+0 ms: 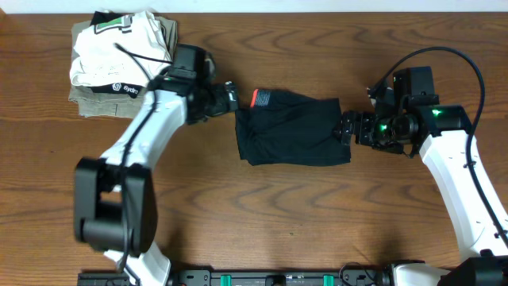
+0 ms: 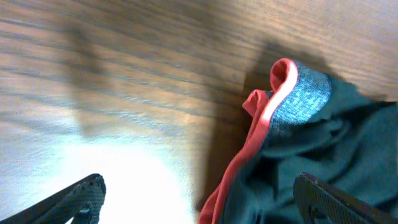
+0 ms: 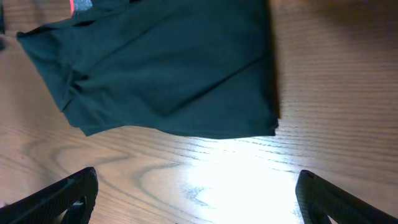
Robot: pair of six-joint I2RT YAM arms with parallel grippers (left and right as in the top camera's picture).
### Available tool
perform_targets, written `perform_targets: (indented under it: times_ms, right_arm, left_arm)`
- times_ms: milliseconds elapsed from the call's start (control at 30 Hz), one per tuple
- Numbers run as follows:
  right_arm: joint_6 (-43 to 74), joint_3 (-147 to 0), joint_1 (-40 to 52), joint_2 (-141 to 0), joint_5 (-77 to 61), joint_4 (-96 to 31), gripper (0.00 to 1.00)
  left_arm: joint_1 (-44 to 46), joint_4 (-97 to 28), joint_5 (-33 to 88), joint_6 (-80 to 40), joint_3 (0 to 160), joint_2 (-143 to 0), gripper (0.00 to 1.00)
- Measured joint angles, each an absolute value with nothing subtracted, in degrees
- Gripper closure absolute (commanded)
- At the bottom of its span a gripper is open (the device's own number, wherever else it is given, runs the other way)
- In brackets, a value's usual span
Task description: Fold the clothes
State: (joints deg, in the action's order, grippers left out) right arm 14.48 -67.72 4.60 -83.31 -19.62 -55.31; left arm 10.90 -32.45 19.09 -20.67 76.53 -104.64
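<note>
item 1: stack of folded garments (image 1: 119, 63), set at the far-left back of the tabletop (image 1: 262, 214).
item 2: left tool (image 1: 231, 97), fingers spread wide, nothing gripped, placed just beside the red-lined waistband (image 2: 301, 93).
item 3: black pants (image 1: 292, 127), folded into a compact rectangle, laid mid-tabletop.
item 4: right tool (image 1: 344, 127), spread wide, placed at the pants' right edge.

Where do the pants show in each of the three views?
Overhead: pants folded, mid-picture.
Left wrist: pants on the right side, down to the lower edge.
Right wrist: pants across the upper half.
Shared landmark: red waistband lining, seen in all three views.
</note>
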Motion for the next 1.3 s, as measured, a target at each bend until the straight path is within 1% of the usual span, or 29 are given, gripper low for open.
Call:
perform_targets:
  times_ms: [233, 400, 600, 900, 1300]
  right_arm:
    - [14.48, -67.72, 4.6, -83.31, -19.0, -55.0, 0.01]
    - [14.48, -67.72, 4.6, -83.31, -18.96, -55.0, 0.01]
    - [14.48, -67.72, 4.6, -83.31, -18.81, -55.05, 0.01]
    - [14.48, -67.72, 5.96, -83.31, -18.9, -55.24, 0.01]
    - [14.5, -67.72, 9.26, -83.31, -18.85, -54.76, 0.01]
  left_arm:
    - [9.96, -39.27, 19.11, -17.15, 76.53, -95.2, 0.02]
    - [9.98, -41.89, 20.97, -13.34, 76.03, -95.0, 0.02]
    - [10.02, -38.28, 24.77, -9.47, 72.42, -98.41, 0.02]
    - [10.24, -29.56, 32.51, -7.14, 71.94, -107.07, 0.02]
    - [11.35, -26.28, 38.0, -7.01, 71.92, -112.99, 0.02]
